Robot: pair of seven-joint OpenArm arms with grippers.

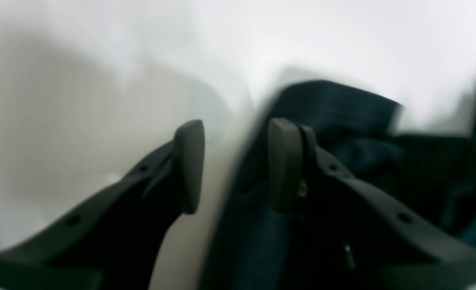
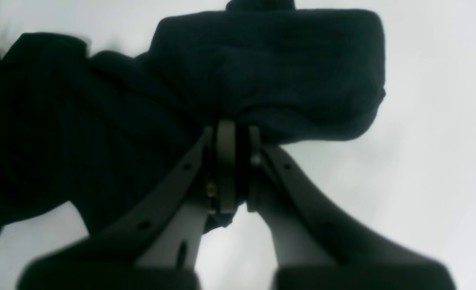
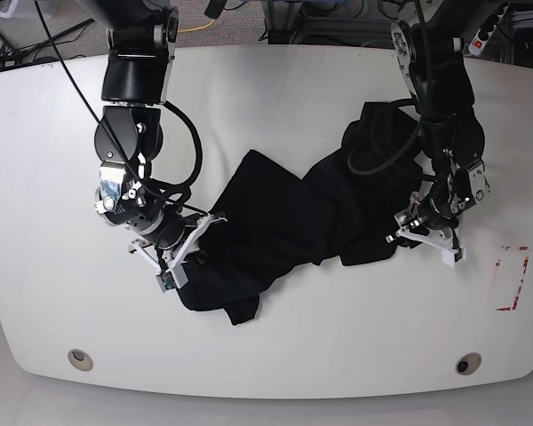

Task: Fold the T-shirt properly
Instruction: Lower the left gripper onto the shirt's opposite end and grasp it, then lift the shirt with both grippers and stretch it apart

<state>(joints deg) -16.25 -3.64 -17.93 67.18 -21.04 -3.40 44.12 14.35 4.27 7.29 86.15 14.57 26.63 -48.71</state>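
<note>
The black T-shirt [image 3: 284,213] lies crumpled in a diagonal band across the white table [image 3: 275,89]. My right gripper [image 3: 204,229] is at its lower left end, shut on a fold of the cloth; in the right wrist view the fingertips [image 2: 226,137] pinch the fabric [image 2: 262,60], which bulges above them. My left gripper [image 3: 424,241] is at the shirt's right edge. In the blurred left wrist view its jaws [image 1: 238,161] stand apart: one finger [image 1: 189,165] over bare table, the other [image 1: 286,161] over the shirt's edge [image 1: 342,112].
A red outlined rectangle [image 3: 513,278] is marked on the table at the right. Two round holes [image 3: 81,358] [image 3: 466,364] sit near the front edge. Cables and equipment lie beyond the table's back edge.
</note>
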